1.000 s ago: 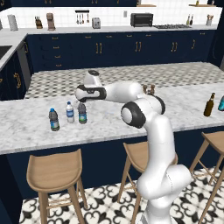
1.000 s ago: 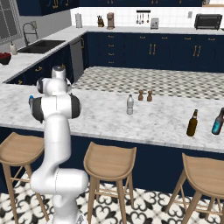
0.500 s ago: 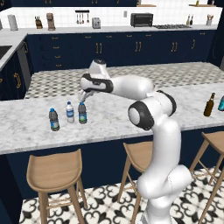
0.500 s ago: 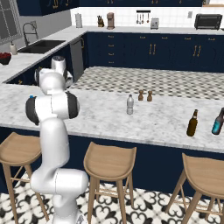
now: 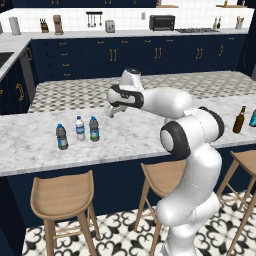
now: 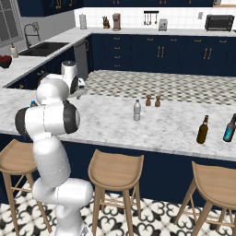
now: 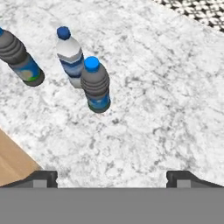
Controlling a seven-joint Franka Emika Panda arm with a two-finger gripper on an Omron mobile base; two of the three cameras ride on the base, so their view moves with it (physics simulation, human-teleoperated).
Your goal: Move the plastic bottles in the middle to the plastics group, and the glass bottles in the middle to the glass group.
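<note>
Fingers (image 7: pixel 112 177) spread wide, empty, lifted back from the dark bottle (image 7: pixel 96 84) just released.

My white arm (image 5: pixel 165 102) with dark joints hangs over a grey-veined white marble counter (image 5: pixel 130 135). In my hand view, at ten o'clock stands a dark grey bottle (image 7: pixel 18 59) with a blue-green label, at eleven o'clock a clear-white bottle (image 7: pixel 70 54) with blue cap and label, beside it a dark grey blue-capped bottle (image 7: pixel 96 85). The brown glass bottle (image 6: pixel 203 130) and teal bottle (image 6: pixel 229 128) are at three o'clock in the right base view.
</note>
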